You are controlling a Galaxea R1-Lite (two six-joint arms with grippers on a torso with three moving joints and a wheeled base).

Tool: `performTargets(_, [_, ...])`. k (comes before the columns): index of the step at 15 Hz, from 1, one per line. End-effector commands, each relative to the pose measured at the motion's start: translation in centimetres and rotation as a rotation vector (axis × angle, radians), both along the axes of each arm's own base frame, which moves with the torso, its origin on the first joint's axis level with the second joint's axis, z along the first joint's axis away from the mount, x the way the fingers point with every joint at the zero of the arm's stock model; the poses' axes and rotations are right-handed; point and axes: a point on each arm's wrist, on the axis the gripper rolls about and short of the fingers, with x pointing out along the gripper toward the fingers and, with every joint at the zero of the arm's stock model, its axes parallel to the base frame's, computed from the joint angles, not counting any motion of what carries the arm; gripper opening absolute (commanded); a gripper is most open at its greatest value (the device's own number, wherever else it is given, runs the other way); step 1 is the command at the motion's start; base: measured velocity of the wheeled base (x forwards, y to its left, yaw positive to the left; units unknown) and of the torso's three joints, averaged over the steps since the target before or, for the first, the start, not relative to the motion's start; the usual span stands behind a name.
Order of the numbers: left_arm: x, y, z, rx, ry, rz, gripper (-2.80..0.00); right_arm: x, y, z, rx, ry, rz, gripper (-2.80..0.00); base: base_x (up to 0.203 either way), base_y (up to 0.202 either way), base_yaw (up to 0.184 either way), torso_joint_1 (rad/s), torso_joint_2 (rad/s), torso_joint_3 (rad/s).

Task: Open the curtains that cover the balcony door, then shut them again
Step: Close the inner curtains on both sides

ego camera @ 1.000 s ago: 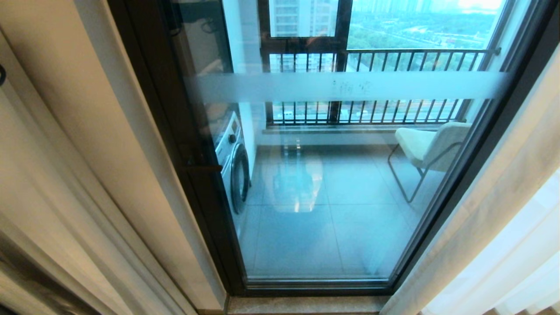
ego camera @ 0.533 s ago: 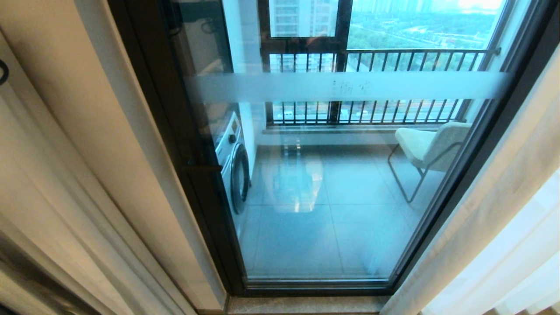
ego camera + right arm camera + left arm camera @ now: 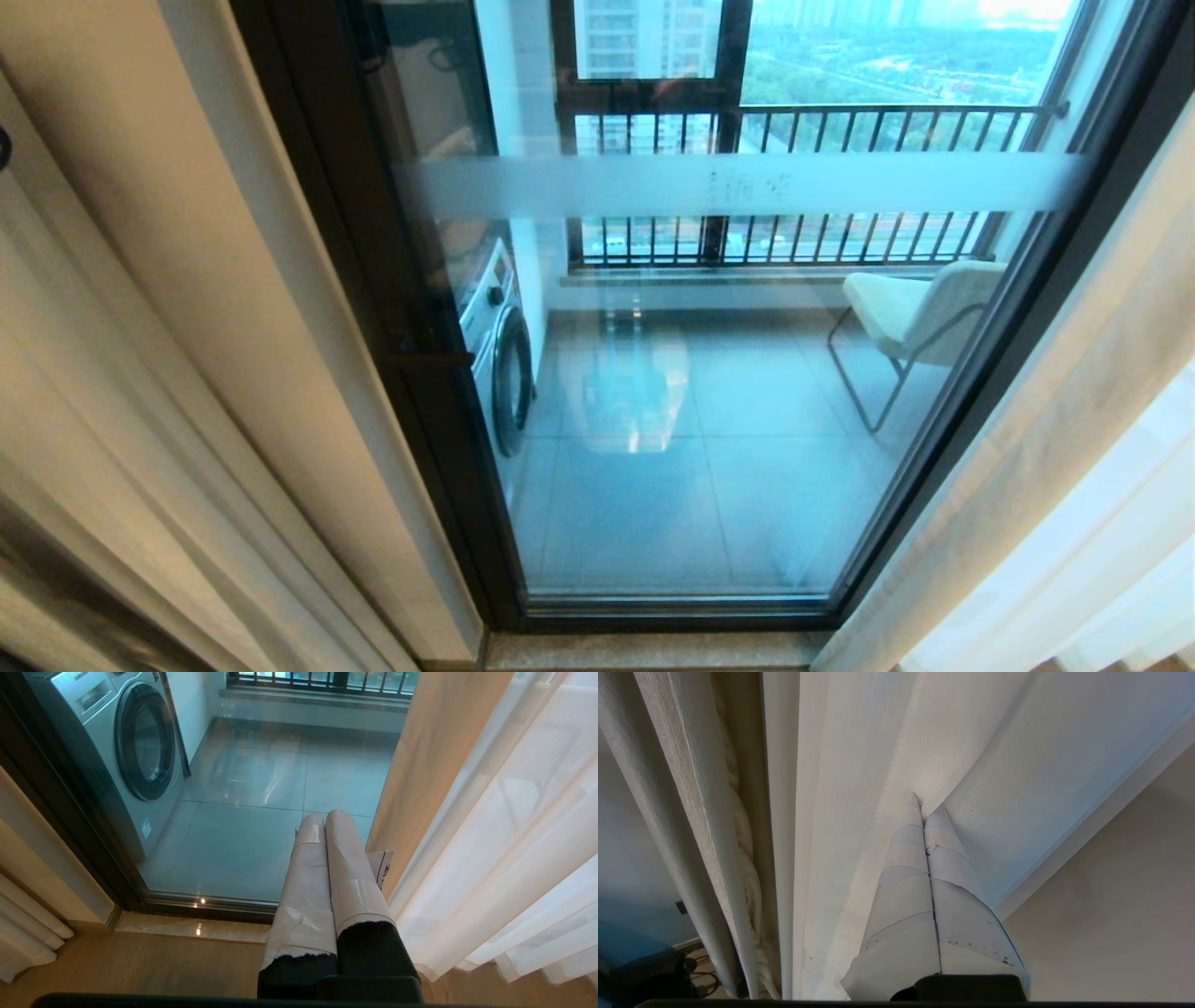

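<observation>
left end effector: my taped fingers pressed together, tips pinching fabric | right end effector: my fingers closed, empty, pointing down

Curtains: sheer white see-through fabric, floor-length, in soft vertical pleats. One panel hangs gathered to the right of the glass, its wavy hem bunched just above the wooden floor. The other panel hangs gathered at the left, finely woven, drawn into a crease where a fold of it is pinched; its hem is just above the wooden floor. Both are pulled aside, leaving the glass uncovered.

Balcony door: tall sliding glass panel in a dark brown-black metal frame, with a frosted horizontal band across its upper part. It appears shut, its bottom rail sitting on the threshold track.
</observation>
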Motion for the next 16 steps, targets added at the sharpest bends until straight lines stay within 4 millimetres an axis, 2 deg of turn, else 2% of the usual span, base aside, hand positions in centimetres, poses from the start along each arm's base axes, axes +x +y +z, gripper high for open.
performTargets(1, [-0.1,0.0,0.1,0.000,-0.003,0.005,-2.80,0.0,0.0,0.0,-0.001,0.000,0.001,-2.80,0.000,0.000,0.000,0.000,0.00,0.000])
performTargets(5, [-0.6,-0.3,0.5,0.007,-0.014,0.012,-2.80,0.0,0.0,0.0,-0.001,-0.002,0.001,-2.80,0.000,0.000,0.000,0.000,0.00,0.000])
performTargets(12, [-4.0,-2.0,2.3,0.013,-0.026,0.001,-2.80,-0.1,0.0,0.0,-0.001,-0.011,0.001,-2.80,0.000,0.000,0.000,0.000,0.00,0.000])
performTargets(16, [-5.6,-2.8,2.5,0.003,-0.005,-0.001,-2.80,-0.1,0.0,0.0,-0.001,-0.017,0.001,-2.80,0.000,0.000,0.000,0.000,0.00,0.000])
